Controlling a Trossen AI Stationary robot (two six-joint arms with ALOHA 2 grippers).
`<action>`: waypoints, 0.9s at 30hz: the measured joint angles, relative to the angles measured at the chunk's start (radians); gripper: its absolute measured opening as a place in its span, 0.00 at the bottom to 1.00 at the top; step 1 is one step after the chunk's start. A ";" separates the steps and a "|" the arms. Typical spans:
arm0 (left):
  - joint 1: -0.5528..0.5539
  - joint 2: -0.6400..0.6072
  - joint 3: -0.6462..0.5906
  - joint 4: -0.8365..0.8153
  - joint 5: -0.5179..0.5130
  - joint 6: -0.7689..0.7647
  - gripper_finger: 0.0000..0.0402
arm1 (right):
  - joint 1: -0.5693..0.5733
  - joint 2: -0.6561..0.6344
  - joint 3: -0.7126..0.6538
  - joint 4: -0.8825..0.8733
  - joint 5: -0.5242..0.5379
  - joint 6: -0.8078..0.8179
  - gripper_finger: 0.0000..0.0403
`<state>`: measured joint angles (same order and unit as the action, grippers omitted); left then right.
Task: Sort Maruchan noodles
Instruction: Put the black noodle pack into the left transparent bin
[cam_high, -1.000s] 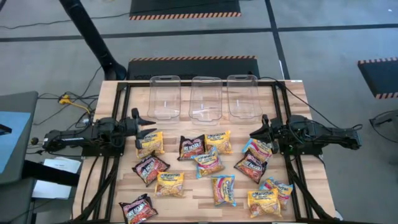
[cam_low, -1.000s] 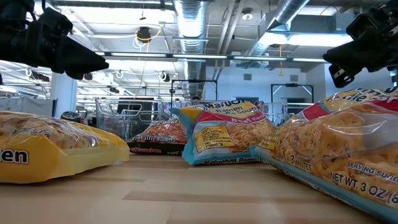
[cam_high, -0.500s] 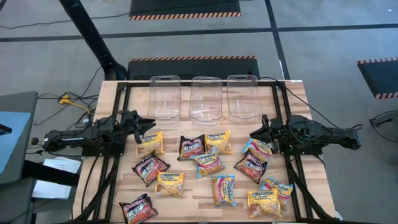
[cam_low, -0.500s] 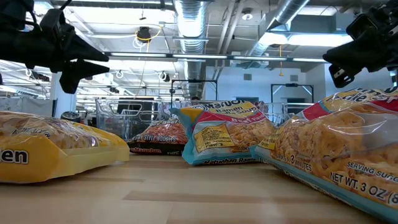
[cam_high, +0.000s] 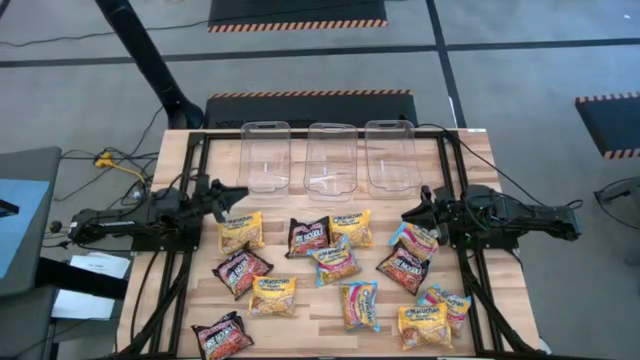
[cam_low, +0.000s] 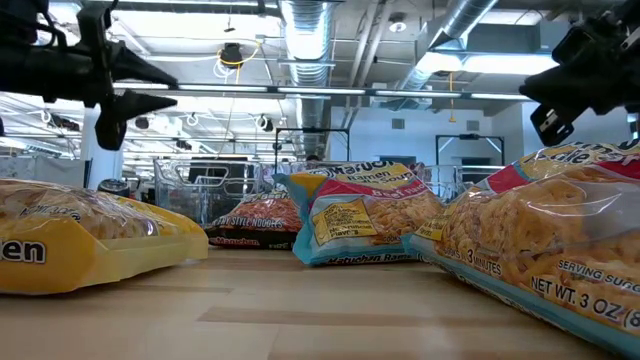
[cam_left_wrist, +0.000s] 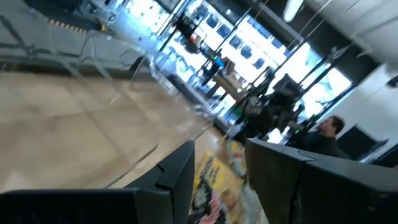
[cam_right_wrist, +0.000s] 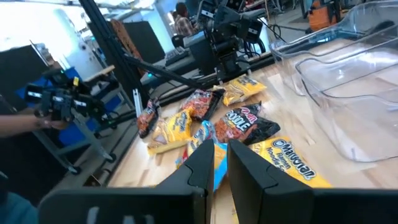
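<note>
The Maruchan noodles (cam_high: 335, 262) — about a dozen packets in maroon-black, yellow-orange and blue-pink — lie scattered flat across the near half of the wooden desk (cam_high: 500, 290), none inside the three clear tubs (cam_high: 330, 157) standing in a row at the far edge. The left gripper (cam_high: 238, 191) hovers above the desk just beyond a yellow packet (cam_high: 240, 230), its jaws parted and holding nothing. The right gripper (cam_high: 410, 213) hangs beside a blue-pink packet (cam_high: 416, 240), jaws narrowly apart — nothing between them.
</note>
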<state>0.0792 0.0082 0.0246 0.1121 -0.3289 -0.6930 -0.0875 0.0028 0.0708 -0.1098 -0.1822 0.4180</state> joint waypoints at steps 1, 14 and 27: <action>0.000 0.000 0.000 0.018 -0.001 0.000 0.32 | 0.000 0.000 0.000 0.004 0.000 0.003 0.17; 0.000 0.000 0.096 0.103 0.008 0.034 0.32 | 0.000 0.000 0.000 0.060 0.000 0.027 0.17; 0.000 0.168 0.357 0.025 0.010 0.136 0.32 | 0.000 0.000 0.000 0.406 0.000 0.027 0.17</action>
<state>0.0792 0.1760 0.3816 0.1376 -0.3189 -0.5570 -0.0875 0.0029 0.0708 0.2963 -0.1820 0.4448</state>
